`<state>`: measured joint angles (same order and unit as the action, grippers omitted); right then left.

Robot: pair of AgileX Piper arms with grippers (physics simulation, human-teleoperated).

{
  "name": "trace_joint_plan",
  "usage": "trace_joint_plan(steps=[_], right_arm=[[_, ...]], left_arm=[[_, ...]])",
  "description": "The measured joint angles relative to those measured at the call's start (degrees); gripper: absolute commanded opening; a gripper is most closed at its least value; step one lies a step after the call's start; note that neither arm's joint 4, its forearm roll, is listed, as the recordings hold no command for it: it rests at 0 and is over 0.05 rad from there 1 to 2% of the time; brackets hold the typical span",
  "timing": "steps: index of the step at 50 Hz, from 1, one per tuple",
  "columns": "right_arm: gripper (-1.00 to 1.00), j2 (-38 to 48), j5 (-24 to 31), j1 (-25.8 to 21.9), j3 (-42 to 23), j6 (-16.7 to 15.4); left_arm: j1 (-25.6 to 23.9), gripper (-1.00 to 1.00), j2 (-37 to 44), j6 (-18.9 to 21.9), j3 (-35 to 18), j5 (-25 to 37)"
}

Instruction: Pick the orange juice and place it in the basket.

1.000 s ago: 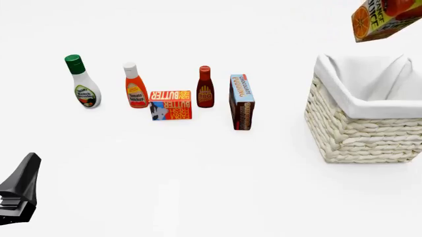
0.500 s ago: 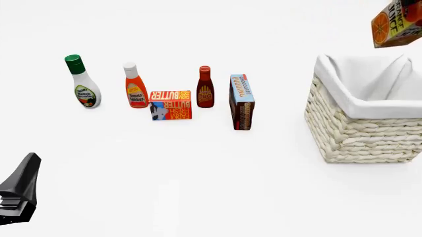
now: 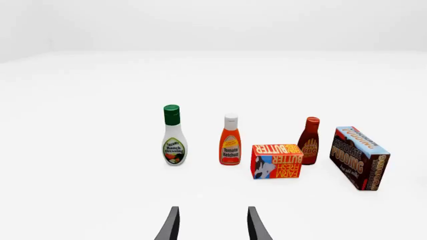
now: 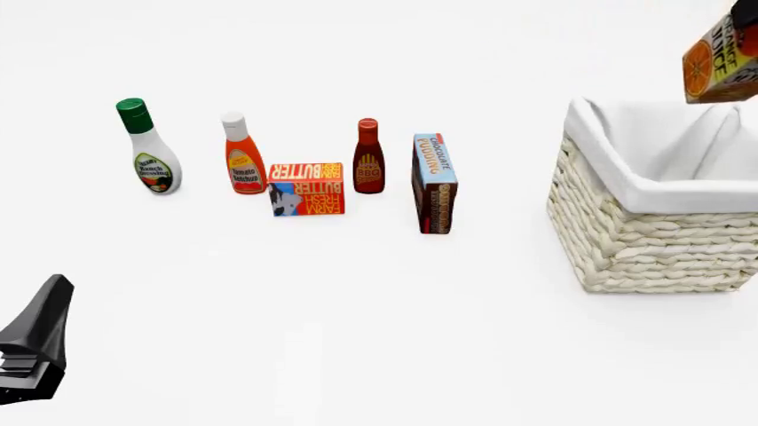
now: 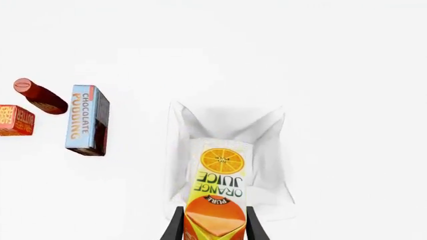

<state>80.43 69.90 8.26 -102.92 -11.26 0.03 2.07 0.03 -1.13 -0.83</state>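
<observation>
2 grippers, right gripper [image 5: 213, 227] pinching orange juice [image 5: 218, 192] above basket [image 5: 180, 150], left gripper [image 3: 212, 225] spread

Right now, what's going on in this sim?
The right gripper holds the orange juice in the air over the basket, not yet released. The left gripper is open and idle, facing the row of other groceries on the table.

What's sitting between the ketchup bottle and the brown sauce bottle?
The red butter box stands between the ketchup bottle and the brown sauce bottle, a little nearer the camera than either. The front view shows it best.
</observation>
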Motion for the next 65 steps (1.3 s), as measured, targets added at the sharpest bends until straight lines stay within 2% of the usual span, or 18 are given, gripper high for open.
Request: trace_joint_plan(steps=[15, 65], right_arm=[[-1.0, 2.15, 0.0, -0.23, 0.19, 2.7], [-1.0, 6.72, 0.0, 2.62, -0.06, 7.02]], left_arm=[[0.0, 1.0, 0.0, 0.0, 0.0, 0.0], [0.0, 1.0, 0.19, 0.0, -0.14, -0.06]])
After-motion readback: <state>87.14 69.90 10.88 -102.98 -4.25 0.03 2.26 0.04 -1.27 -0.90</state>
